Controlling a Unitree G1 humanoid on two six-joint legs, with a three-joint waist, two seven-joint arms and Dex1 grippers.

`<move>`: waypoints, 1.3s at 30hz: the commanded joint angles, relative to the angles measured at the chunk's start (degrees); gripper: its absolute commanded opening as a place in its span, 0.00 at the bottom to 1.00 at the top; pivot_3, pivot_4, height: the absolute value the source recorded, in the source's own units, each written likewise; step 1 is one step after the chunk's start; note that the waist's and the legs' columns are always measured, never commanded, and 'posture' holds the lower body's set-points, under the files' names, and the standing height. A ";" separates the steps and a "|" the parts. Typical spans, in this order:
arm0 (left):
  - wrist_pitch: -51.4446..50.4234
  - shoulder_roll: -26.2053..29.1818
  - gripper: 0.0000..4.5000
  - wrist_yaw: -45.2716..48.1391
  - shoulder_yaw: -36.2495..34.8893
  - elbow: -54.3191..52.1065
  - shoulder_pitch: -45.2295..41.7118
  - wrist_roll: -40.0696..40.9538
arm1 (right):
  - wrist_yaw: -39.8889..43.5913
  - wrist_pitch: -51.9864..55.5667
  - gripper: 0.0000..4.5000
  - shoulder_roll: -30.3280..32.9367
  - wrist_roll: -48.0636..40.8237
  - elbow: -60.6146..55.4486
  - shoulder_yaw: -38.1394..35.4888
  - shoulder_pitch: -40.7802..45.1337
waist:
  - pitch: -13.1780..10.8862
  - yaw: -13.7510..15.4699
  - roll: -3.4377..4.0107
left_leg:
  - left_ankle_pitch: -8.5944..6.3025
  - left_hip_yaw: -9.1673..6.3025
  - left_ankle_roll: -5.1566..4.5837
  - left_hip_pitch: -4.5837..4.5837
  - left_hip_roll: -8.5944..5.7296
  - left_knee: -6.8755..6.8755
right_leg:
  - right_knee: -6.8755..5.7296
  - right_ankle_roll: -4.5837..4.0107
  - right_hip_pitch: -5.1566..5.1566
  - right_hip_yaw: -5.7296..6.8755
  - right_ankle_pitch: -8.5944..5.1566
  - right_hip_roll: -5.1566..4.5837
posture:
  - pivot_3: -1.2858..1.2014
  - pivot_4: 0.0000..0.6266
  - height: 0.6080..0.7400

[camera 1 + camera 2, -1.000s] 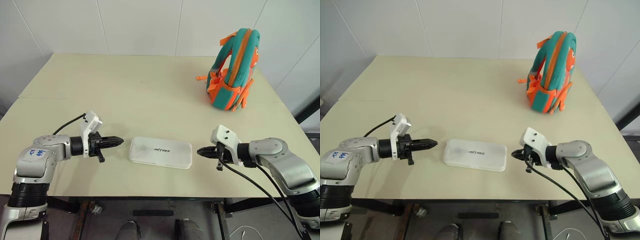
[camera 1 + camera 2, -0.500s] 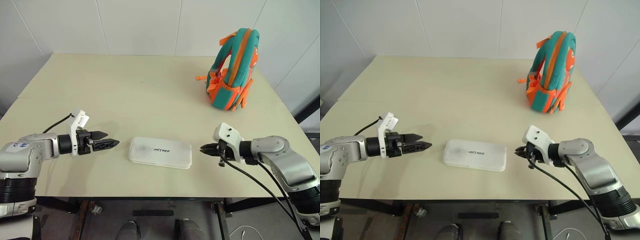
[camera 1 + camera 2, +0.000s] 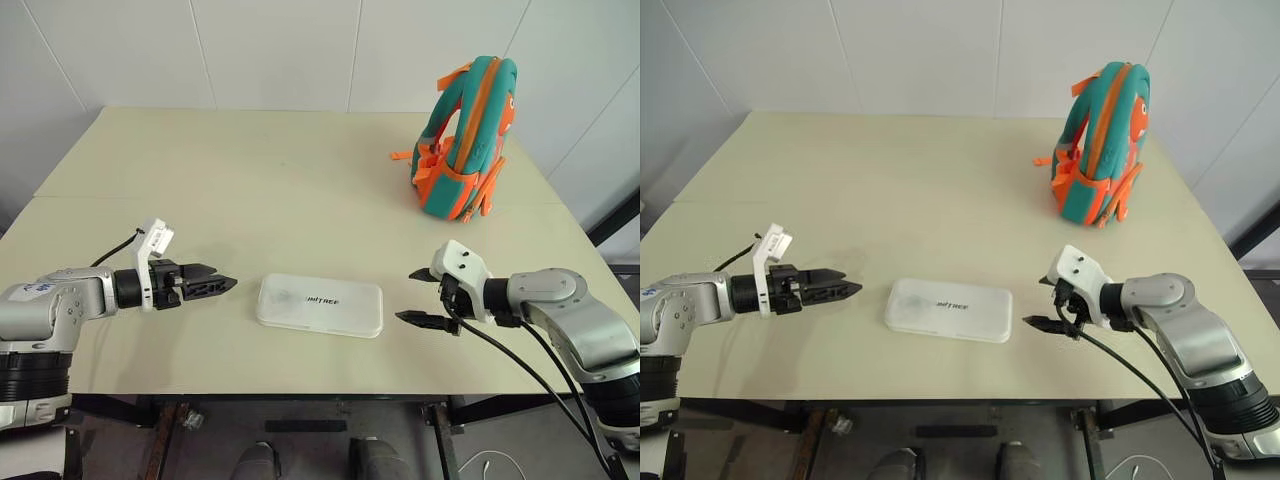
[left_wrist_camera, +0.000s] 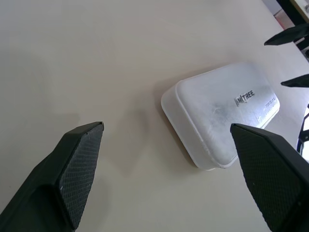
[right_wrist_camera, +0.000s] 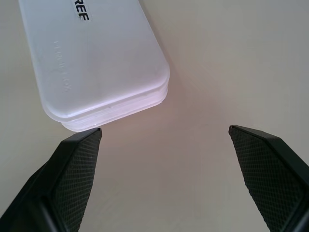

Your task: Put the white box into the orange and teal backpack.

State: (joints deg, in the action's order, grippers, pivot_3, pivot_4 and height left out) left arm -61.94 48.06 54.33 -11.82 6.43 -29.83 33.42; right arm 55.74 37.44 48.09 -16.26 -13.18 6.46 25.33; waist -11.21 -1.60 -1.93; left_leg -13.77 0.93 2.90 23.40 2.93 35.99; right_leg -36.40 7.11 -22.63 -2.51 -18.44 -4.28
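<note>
Both claws newly spread, white box [image 3: 320, 305] between

We can read the small dark lettering on the white box [image 3: 320, 305] from the head views, though it is small there. In the right wrist view the box [image 5: 91, 63] is cut by the upper edge, so we see only the last letters of the print. In the left wrist view part of one long side of the box [image 4: 217, 118] goes behind one finger [image 4: 270, 179] of the left gripper [image 4: 166, 176]. The orange and teal backpack [image 3: 462, 140] stands with its side toward us, so we cannot tell if its zipper is open. Its far side is hidden.
</note>
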 commanded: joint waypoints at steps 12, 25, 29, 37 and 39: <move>-21.95 -3.10 1.00 4.41 5.34 26.13 -18.50 3.84 | -2.43 -3.91 0.99 -2.76 4.69 1.52 2.06 0.88 | 0.00 0.02 0.00 | 0.00 -0.03 0.00 0.03 -0.04 0.02 | -0.06 0.06 -0.02 0.01 -0.02 0.03 | 0.52 0.24 1.00; -12.54 -4.16 1.00 16.30 19.54 33.77 -21.59 -2.21 | -3.16 -3.07 0.99 -4.07 4.79 -0.08 1.92 -0.53 | 0.00 0.06 0.00 | 0.01 0.00 0.03 0.03 -0.03 0.04 | -0.08 0.05 -0.04 -0.01 -0.03 0.02 | 0.52 0.24 1.00; -9.89 -6.03 1.00 18.58 21.25 38.84 -23.97 -4.74 | -3.37 -3.19 0.99 -4.63 5.00 0.19 2.29 -0.39 | 0.00 0.11 0.00 | 0.01 0.00 0.02 0.03 -0.04 0.05 | -0.07 0.05 -0.03 -0.01 -0.03 0.02 | 0.52 0.24 1.00; -5.96 -10.45 1.00 23.55 22.58 47.35 -27.95 -9.08 | -3.26 -3.22 0.99 -6.40 5.41 0.08 3.38 0.39 | 0.00 0.14 0.00 | 0.01 -0.02 0.02 0.03 -0.05 0.08 | -0.09 0.06 0.00 0.00 -0.02 0.02 | 0.52 0.24 1.00; -4.85 -11.39 1.00 24.50 22.60 49.09 -28.53 -10.12 | -3.16 -3.30 0.99 -6.56 5.34 0.06 3.52 0.56 | 0.00 0.14 0.00 | 0.01 -0.01 0.02 0.03 -0.05 0.06 | -0.08 0.06 -0.01 0.00 -0.03 0.02 | 0.52 0.24 1.00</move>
State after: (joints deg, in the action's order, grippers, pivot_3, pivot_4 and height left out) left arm -67.56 37.18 78.03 10.16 54.19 -57.94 24.61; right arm 52.56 34.87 41.85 -10.64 -11.44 10.74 24.93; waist -11.21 -1.46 -1.93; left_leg -13.76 0.91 2.92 23.42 2.88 36.05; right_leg -36.48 7.17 -22.64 -2.51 -18.47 -4.26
